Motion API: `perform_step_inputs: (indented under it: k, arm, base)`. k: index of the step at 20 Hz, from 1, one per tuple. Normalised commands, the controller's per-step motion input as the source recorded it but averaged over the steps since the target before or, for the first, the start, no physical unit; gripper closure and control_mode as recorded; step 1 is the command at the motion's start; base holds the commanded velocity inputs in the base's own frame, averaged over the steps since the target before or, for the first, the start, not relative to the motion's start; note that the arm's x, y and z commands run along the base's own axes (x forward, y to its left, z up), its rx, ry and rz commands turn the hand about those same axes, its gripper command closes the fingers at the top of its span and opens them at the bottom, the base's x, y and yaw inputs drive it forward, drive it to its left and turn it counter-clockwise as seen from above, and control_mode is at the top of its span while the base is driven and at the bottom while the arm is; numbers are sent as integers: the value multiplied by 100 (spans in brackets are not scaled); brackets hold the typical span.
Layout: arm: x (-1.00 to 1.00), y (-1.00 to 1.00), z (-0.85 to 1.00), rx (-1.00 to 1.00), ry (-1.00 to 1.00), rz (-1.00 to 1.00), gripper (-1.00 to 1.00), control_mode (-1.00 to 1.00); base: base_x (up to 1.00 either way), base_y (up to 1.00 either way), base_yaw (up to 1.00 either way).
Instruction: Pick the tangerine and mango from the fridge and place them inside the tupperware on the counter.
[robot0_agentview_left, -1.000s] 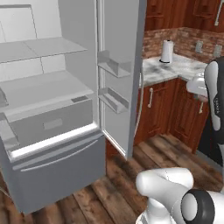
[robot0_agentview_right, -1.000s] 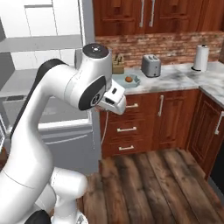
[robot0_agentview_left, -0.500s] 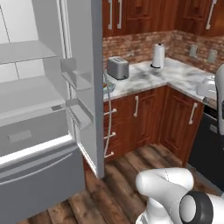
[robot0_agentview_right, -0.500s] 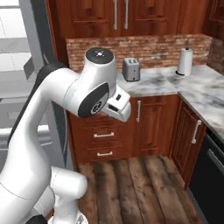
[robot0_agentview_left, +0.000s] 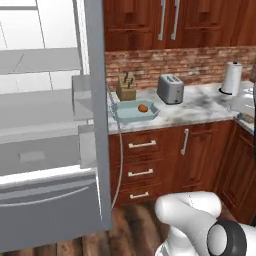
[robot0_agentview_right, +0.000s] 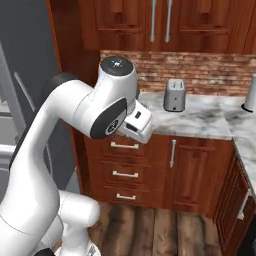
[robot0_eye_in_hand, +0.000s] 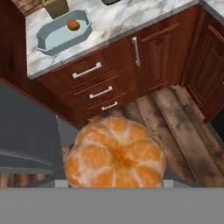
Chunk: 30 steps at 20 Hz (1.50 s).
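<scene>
1. White arm links fill the left and centre of the right base view, elbow high, the hand tucked at mid-frame before the drawers.
2. We see the tangerine (robot0_eye_in_hand: 115, 153) large at the bottom centre of the hand view, right against the camera; the gripper looks to be holding it, though its fingertips are hidden behind the fruit.
3. We find the tupperware (robot0_agentview_left: 134, 112) on the counter (robot0_agentview_left: 200, 108) at centre of the left base view, with the mango (robot0_agentview_left: 143, 107) inside it.
4. Beside it stand a knife block (robot0_agentview_left: 126, 89), a toaster (robot0_agentview_left: 170, 88) and, further right, a paper towel roll (robot0_agentview_left: 230, 78).
5. Left of frame, the fridge (robot0_agentview_left: 50, 135) stands open, its door edge just beside the tupperware.
6. In the hand view the tupperware (robot0_eye_in_hand: 63, 32) sits at upper left, well apart from the tangerine.
</scene>
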Motion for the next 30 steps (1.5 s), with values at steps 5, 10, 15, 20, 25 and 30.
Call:
perform_step_inputs:
  k: [5,10,15,20,25,30]
  arm:
    - [0,0,0,0,0,0,100,100]
    - [0,0,0,0,0,0,100,100]
    - [0,0,0,0,0,0,100,100]
    - [0,0,0,0,0,0,100,100]
    - [0,0,0,0,0,0,100,100]
    - [26,-10,-59,-5,53,20,100,-100]
  base:
    - [89,-39,70]
    - [79,-52,56]
    - [63,-57,15]
    - [75,-36,5]
    - [67,-31,7]
    - [0,0,0]
